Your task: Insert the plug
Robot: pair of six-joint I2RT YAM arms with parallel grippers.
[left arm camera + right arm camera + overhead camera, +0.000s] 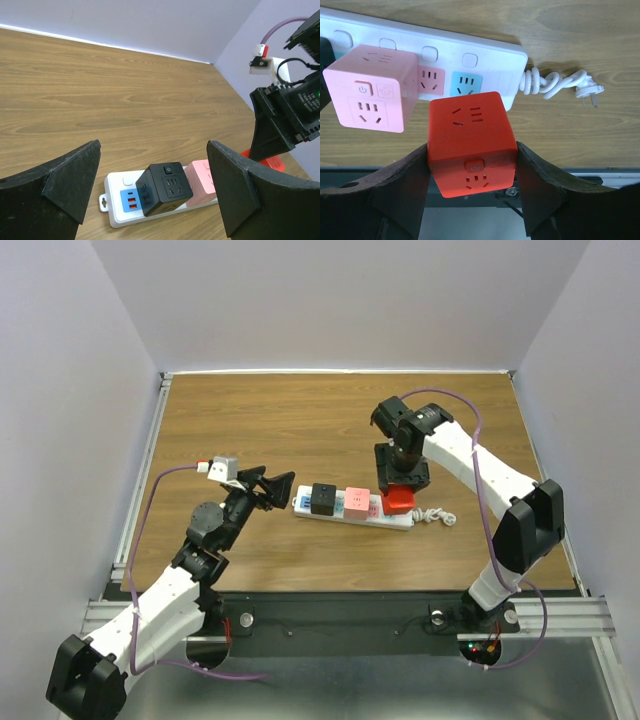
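A white power strip (355, 517) lies mid-table with a black cube plug (322, 498) and a pink cube plug (356, 502) seated in it. My right gripper (401, 498) is shut on a red cube plug (470, 142), held over the strip's right end, beside the pink cube (370, 85) and next to a light-blue socket (466, 85). My left gripper (283, 490) hangs open at the strip's left end; in its wrist view the black cube (165, 187) and the strip (117, 200) lie between its wide fingers (235, 185), untouched.
The strip's coiled white cord and plug (437, 516) lie just right of it, seen too in the right wrist view (560, 86). The wooden table ends at a metal rail (350, 610) on the near side, and white walls enclose the other sides.
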